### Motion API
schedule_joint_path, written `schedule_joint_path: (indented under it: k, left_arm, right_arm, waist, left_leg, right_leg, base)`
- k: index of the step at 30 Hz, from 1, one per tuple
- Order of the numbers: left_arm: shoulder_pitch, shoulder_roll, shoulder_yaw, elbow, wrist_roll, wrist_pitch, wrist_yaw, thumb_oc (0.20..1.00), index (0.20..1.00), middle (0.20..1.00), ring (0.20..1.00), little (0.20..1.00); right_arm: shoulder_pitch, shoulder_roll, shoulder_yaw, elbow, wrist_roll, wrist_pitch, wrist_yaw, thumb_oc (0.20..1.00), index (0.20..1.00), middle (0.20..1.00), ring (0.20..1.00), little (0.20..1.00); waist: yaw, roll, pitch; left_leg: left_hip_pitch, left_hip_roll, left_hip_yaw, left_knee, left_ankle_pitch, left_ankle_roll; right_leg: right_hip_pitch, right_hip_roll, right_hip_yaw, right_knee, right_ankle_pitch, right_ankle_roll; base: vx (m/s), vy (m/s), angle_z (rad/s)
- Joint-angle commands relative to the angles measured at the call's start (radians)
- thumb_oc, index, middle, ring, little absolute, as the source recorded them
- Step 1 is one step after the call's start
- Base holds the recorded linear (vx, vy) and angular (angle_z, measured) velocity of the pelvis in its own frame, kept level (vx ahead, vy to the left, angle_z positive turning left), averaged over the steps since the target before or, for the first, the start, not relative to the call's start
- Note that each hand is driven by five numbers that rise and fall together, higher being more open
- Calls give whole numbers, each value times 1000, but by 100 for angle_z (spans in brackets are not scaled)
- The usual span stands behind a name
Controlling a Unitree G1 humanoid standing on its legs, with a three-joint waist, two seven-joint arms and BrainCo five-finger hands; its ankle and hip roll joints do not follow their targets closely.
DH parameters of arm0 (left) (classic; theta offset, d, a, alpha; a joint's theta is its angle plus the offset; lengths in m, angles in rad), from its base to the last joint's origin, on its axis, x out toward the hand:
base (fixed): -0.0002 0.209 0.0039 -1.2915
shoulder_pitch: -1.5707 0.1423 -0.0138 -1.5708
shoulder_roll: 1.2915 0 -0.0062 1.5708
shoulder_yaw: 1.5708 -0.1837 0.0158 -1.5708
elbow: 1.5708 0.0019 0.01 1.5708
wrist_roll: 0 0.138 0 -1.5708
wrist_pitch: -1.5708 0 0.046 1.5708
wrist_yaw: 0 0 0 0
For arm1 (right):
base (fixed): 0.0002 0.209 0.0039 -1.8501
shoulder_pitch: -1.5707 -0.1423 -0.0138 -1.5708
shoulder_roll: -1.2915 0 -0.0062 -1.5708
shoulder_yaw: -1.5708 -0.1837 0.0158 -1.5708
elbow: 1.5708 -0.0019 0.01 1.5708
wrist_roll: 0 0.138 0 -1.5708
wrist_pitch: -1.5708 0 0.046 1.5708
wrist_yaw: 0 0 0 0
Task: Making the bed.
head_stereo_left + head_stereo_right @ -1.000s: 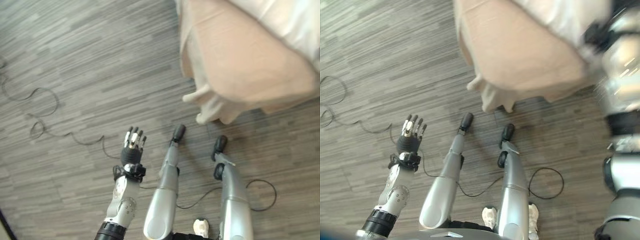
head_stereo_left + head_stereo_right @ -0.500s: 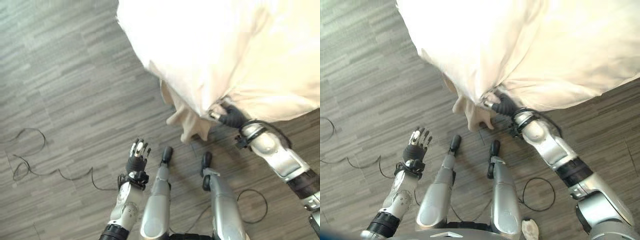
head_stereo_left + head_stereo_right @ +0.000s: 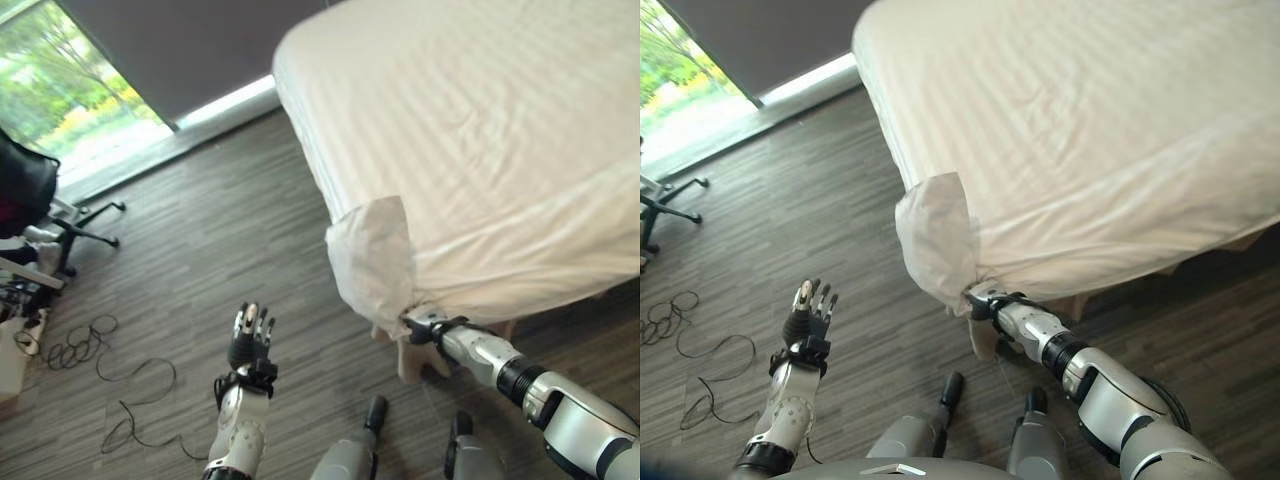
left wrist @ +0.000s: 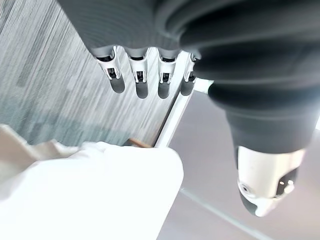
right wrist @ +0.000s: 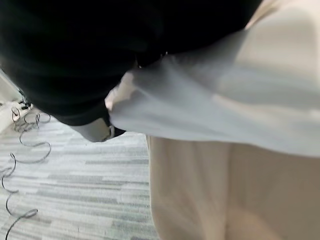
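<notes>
A white sheet lies spread over the bed, with a loose fold hanging at the near corner. My right hand is at that corner's lower edge, just under the mattress, shut on the sheet's hem. In the right wrist view the white cloth comes out from under the hand's dark cover by the thumb. My left hand is raised over the floor, well left of the bed, open with straight fingers and holding nothing.
Under the sheet the bed's beige base drops toward the grey plank floor. A black office chair stands at the far left by a bright window. Open floor lies between chair and bed.
The camera has tilted up from the floor to the bed. My right hand has come into view holding the sheet's corner, and the billowing sheet has settled flat. The left hand has stayed open.
</notes>
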Motion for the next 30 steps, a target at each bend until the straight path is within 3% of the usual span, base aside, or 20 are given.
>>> schedule_joint_path:
  k: [1,6,11,17,20,22,30]
  left_arm:
    - [-61,70,43,-12,-2,-34,-10,1000,1000,1000,1000,1000]
    - [-62,65,70,14,3,-22,-13,1000,1000,1000,1000,1000]
    - [-70,71,87,23,19,-17,-26,1000,1000,1000,1000,1000]
    - [-25,70,147,0,16,-22,-35,1000,1000,1000,1000,1000]
    - [7,72,177,-4,17,-20,-29,1000,1000,1000,1000,1000]
    - [27,74,205,-7,18,-14,-18,1000,1000,1000,1000,1000]
    - [37,89,205,-32,10,-19,-26,1000,1000,1000,1000,1000]
  right_arm:
    - [110,208,77,94,-4,-52,77,200,200,200,200,200]
    - [186,147,-42,183,28,-7,46,200,200,200,200,200]
    - [256,111,-122,340,-26,26,13,200,200,200,200,200]
    - [328,96,-162,288,-31,17,31,200,200,200,200,200]
    - [315,47,-149,21,6,-25,82,200,200,200,200,200]
    - [274,-25,-138,-350,148,-78,165,200,200,200,200,200]
    - [42,-114,-62,-767,424,-132,313,200,200,200,200,200]
  waist:
    - [53,-121,53]
    - [23,-172,4]
    - [11,-197,-11]
    - [1,-221,-31]
    - [-9,-235,-33]
    - [-21,-247,-30]
    - [-11,-268,-24]
  left_leg:
    - [109,-94,67,-62,-1,32]
    - [143,-88,89,-62,-17,42]
    - [168,-79,115,-63,-31,48]
    - [192,-60,167,-69,-40,54]
    - [192,-57,191,-71,-31,53]
    - [194,-49,213,-72,-30,53]
    - [199,-46,235,-72,-33,55]
  right_leg:
    - [131,-125,24,-195,139,109]
    - [161,-117,42,-203,142,113]
    - [181,-112,48,-221,150,116]
    - [181,-96,73,-252,174,121]
    - [172,-95,87,-257,191,122]
    - [166,-92,97,-259,198,125]
    - [162,-91,100,-258,207,128]
  base:
    - [5,2,35]
    - [11,-15,14]
    - [-3,-16,-5]
    - [7,-12,-20]
    - [-13,5,-20]
    - [-27,-4,-23]
    - [-10,-5,-21]
